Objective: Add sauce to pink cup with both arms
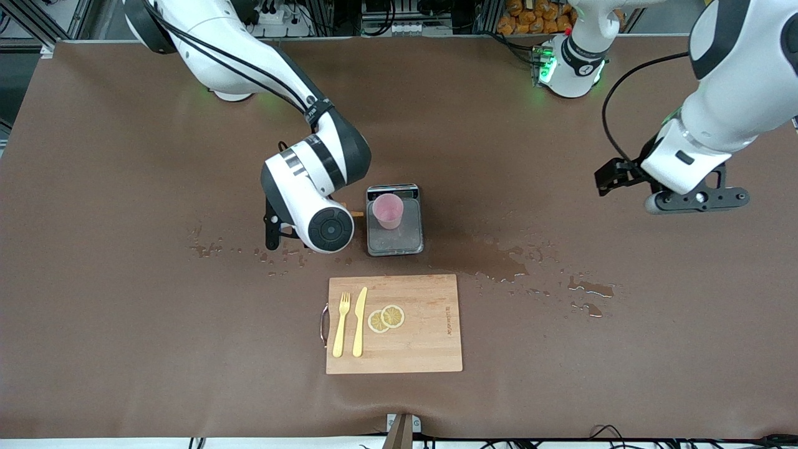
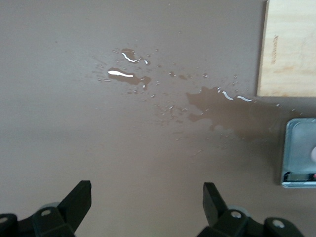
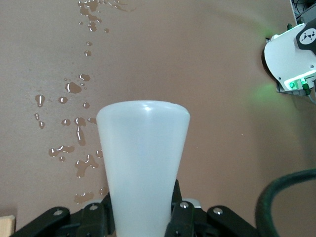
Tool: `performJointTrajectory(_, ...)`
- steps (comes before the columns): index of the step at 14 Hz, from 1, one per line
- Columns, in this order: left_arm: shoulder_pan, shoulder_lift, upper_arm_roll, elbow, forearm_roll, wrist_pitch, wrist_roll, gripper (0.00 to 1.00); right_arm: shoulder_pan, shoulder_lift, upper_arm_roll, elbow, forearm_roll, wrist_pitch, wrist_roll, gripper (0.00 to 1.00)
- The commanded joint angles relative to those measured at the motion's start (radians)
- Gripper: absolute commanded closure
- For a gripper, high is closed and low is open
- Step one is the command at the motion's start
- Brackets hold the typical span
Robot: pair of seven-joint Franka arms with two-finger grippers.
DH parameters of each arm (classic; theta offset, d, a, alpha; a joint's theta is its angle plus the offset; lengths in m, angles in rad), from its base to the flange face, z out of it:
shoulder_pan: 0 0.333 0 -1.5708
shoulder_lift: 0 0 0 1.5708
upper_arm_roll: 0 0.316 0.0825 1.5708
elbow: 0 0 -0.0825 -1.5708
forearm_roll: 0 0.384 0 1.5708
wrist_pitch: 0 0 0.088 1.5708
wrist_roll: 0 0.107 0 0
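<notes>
The pink cup [image 1: 388, 211] stands on a small digital scale [image 1: 394, 240] mid-table. My right gripper [image 3: 143, 210] is shut on the sauce bottle [image 3: 143, 153], a whitish body in the lower middle of the right wrist view. In the front view the right wrist hides the gripper and the bottle's body. Only the orange tip [image 1: 356, 214] shows, lying level beside the cup on the right arm's side. My left gripper [image 2: 147, 200] is open and empty, up over bare table toward the left arm's end [image 1: 695, 201]. The scale's edge shows in the left wrist view [image 2: 298, 153].
A wooden cutting board [image 1: 414, 340] lies nearer the front camera than the scale, with a yellow fork [image 1: 341, 324], a yellow knife [image 1: 360, 321] and two lemon slices [image 1: 386, 318]. Puddles [image 1: 499, 262] and droplets [image 1: 274, 255] wet the table on both sides of the scale.
</notes>
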Motion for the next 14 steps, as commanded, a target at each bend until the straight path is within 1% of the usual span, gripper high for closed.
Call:
performJointTrajectory(1, -0.044, -0.068, 0.087, -0.035, 0.010, -0.044, 0.108, 0.00, 0.018, 0.003, -0.003, 0.003, -0.041, -0.010, 0.020, 0.76)
performJointTrajectory(2, -0.062, -0.083, 0.134, -0.033, 0.010, -0.058, 0.153, 0.00, 0.019, 0.003, -0.002, 0.003, -0.040, -0.013, 0.020, 0.80)
performJointTrajectory(4, -0.104, -0.095, 0.209, -0.027, 0.012, -0.104, 0.205, 0.00, 0.042, 0.003, -0.003, 0.003, -0.047, -0.019, 0.019, 0.86)
performJointTrajectory(5, -0.110, -0.101, 0.222, -0.001, 0.012, -0.133, 0.209, 0.00, 0.052, 0.003, -0.002, 0.003, -0.068, -0.019, 0.017, 0.90)
performJointTrajectory(6, -0.113, -0.100, 0.219, 0.042, 0.012, -0.177, 0.190, 0.00, 0.065, 0.003, -0.001, 0.003, -0.088, -0.019, 0.017, 0.97)
performJointTrajectory(7, -0.111, -0.095, 0.217, 0.071, 0.010, -0.208, 0.181, 0.00, 0.069, 0.001, -0.001, 0.003, -0.090, -0.021, 0.016, 1.00)
performJointTrajectory(13, -0.104, -0.094, 0.191, 0.082, 0.009, -0.213, 0.140, 0.00, 0.073, 0.001, -0.001, 0.002, -0.090, -0.039, 0.014, 1.00)
performJointTrajectory(14, -0.105, -0.089, 0.190, 0.082, 0.009, -0.210, 0.140, 0.00, 0.058, -0.008, -0.001, 0.002, -0.078, -0.039, -0.005, 1.00)
